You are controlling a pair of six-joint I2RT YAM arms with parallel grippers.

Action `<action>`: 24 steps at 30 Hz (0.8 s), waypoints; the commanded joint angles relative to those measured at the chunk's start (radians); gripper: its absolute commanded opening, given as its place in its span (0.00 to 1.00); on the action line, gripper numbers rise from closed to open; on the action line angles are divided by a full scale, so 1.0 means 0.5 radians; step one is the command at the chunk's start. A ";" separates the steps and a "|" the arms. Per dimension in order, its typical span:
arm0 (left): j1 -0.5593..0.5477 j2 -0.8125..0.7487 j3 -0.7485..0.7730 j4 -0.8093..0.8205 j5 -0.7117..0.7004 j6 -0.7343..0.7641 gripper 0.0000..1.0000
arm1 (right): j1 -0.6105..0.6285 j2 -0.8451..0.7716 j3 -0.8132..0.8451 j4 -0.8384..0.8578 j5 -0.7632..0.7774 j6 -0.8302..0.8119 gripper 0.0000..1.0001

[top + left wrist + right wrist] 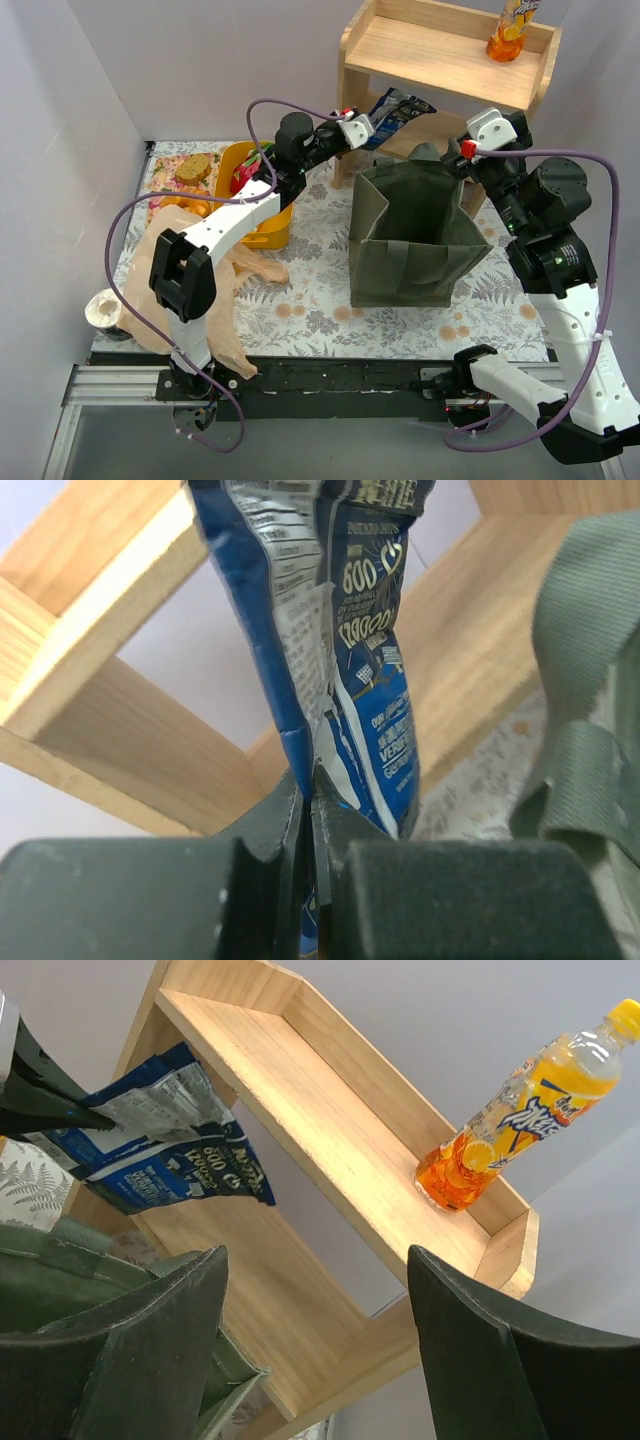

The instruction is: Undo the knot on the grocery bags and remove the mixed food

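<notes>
Top view: left gripper (370,126) clamps the packet (402,108) beside the shelf (440,50). Right gripper (452,158) hangs over the tote (410,240), and the bottle (508,30) stands on the shelf. Left wrist: packet (350,630) pinched between closed jaws. Right wrist: jaws wide, empty, with the bottle (510,1110) upper right and the packet (170,1140) left.

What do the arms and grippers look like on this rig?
Matching pair: left arm and right arm have white links, black joint housings, a purple cable looping along each. The left gripper and right gripper have dark matte wedge-shaped fingers, behind them a white wrist block with a small red tab.
</notes>
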 commanded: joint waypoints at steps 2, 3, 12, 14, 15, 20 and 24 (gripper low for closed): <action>-0.050 0.059 0.067 0.412 -0.112 0.130 0.00 | -0.039 -0.072 -0.044 0.098 -0.026 0.077 0.78; -0.053 0.077 0.034 0.537 -0.119 0.158 0.00 | -0.048 -0.085 -0.047 0.098 -0.026 0.077 0.79; -0.120 0.586 0.395 0.854 -0.199 0.584 0.00 | -0.094 -0.143 -0.133 0.061 -0.056 0.135 0.78; -0.121 0.706 0.457 0.869 -0.171 0.636 0.00 | -0.106 -0.155 -0.151 0.061 -0.065 0.150 0.78; -0.121 0.737 0.484 0.894 -0.147 0.664 0.00 | -0.112 -0.164 -0.169 0.061 -0.072 0.162 0.78; -0.121 0.792 0.356 1.007 -0.018 0.869 0.00 | -0.146 -0.192 -0.200 0.043 -0.090 0.196 0.78; -0.130 0.679 0.114 0.883 0.117 0.992 0.00 | -0.164 -0.213 -0.246 0.040 -0.093 0.199 0.78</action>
